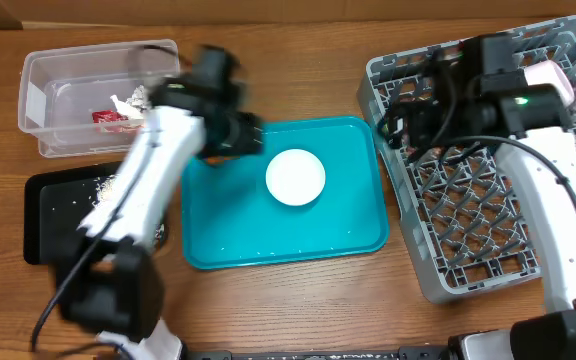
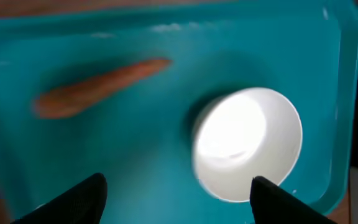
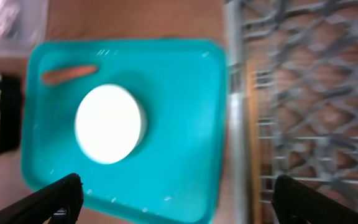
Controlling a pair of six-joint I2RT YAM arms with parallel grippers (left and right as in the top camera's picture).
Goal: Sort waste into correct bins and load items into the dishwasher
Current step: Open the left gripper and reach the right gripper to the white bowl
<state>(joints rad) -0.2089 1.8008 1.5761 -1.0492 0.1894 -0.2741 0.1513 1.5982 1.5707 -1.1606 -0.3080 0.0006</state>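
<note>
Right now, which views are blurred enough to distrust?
Overhead: the left arm is motion-smeared, the white bowl and dish rack crisp. Left wrist: soft all over, the carrot piece streaked. Right wrist: the rack badly blurred, bowl edges soft.

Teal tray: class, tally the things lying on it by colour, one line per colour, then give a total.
White: 1, the white bowl
Orange: 1, the carrot piece
Total: 2
</note>
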